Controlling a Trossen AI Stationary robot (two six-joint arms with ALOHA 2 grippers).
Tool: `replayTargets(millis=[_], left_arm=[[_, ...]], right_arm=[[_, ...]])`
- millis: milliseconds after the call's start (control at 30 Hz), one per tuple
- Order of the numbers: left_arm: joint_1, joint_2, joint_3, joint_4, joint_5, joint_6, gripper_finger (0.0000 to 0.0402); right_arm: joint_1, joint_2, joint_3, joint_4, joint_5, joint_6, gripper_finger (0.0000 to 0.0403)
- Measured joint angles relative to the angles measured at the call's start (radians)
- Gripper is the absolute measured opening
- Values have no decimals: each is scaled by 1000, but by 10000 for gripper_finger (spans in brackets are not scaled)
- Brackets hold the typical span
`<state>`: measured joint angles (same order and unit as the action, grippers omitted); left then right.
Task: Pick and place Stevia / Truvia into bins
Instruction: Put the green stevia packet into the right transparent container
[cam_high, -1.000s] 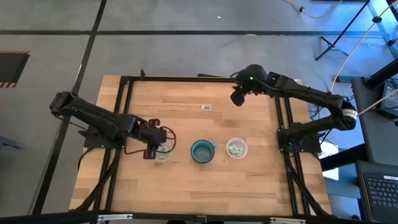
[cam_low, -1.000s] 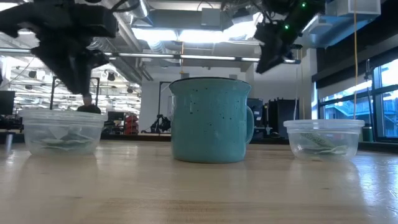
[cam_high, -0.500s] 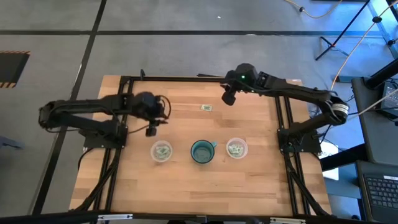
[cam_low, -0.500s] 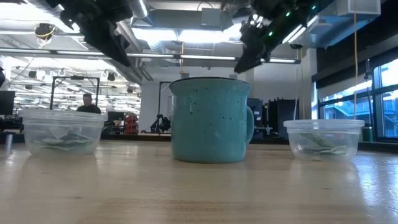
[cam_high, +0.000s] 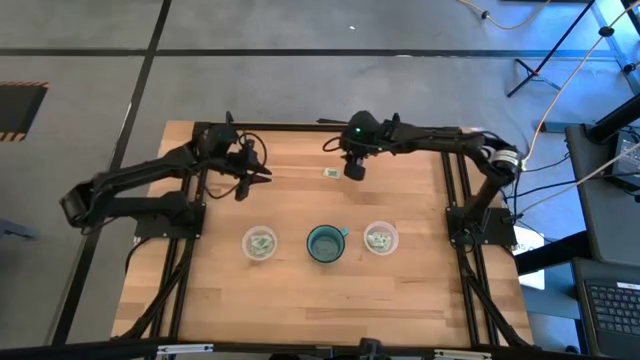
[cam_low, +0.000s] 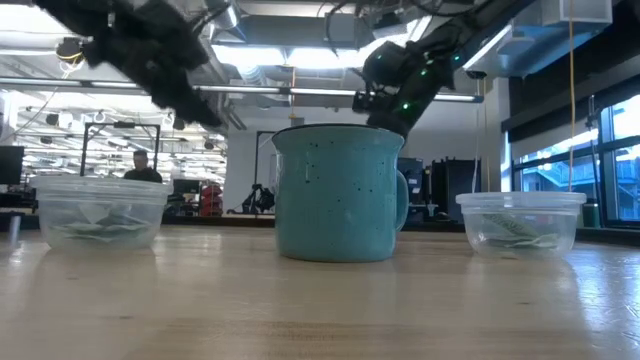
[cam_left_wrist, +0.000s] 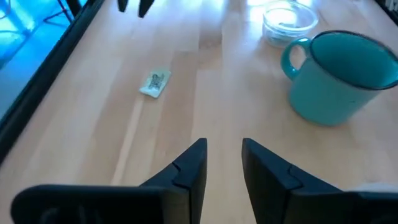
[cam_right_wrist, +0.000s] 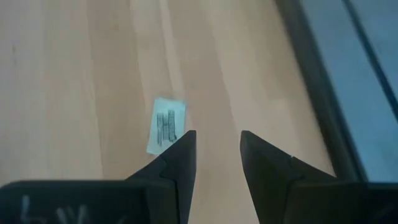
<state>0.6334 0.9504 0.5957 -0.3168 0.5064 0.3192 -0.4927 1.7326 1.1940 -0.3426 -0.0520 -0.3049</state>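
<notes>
Right claw (cam_high: 353, 170) is up at about 12 o'clock on the worktop (cam_high: 300, 300), hanging just beside the one loose Stevia packet (cam_high: 331, 173). In the right wrist view that packet (cam_right_wrist: 166, 125) lies flat on the wood, just off one fingertip, and the fingers (cam_right_wrist: 175, 163) are spread with nothing between them. So it's open and empty, and looks lined up for a grab.

Left claw (cam_high: 243, 181) is out around 10 o'clock, well apart from the cups. Its own view shows the fingers (cam_left_wrist: 194, 165) parted with a modest gap and nothing held. It can see the same packet (cam_left_wrist: 154, 83) farther off, plus the teal mug (cam_left_wrist: 339, 78).

Progress-wise, I'd say this is nearly wrapped up. The left clear cup (cam_high: 259, 243) at roughly 7 o'clock and the right clear cup (cam_high: 380, 238) at roughly 5 o'clock both have packets in them; from table height you can see pale green and white paper piled in the left cup (cam_low: 98, 211) and the right cup (cam_low: 520, 223). The mug (cam_high: 326, 243) sits between them at 6 o'clock, and I can't see any packets in it.

As far as I can tell, the only thing left out on the wood is that single packet. Pick it, drop it in a cup, done.
</notes>
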Motion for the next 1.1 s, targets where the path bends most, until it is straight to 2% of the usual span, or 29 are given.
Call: replayTargets(millis=[200,367,700,1100], left_arm=[[86,1,-149,250,111,-7,95],[126,0,-232,398,174,-14,95],[150,0,-285,453,170,-44,95],[149,0,-286,449,167,-39,95]], right_arm=[[0,99,86,-99,-132,-32,129],[0,163,105,-102,-135,-41,129],[1,259,105,-83,-99,-39,126],[2,271,105,-83,-72,-36,85]])
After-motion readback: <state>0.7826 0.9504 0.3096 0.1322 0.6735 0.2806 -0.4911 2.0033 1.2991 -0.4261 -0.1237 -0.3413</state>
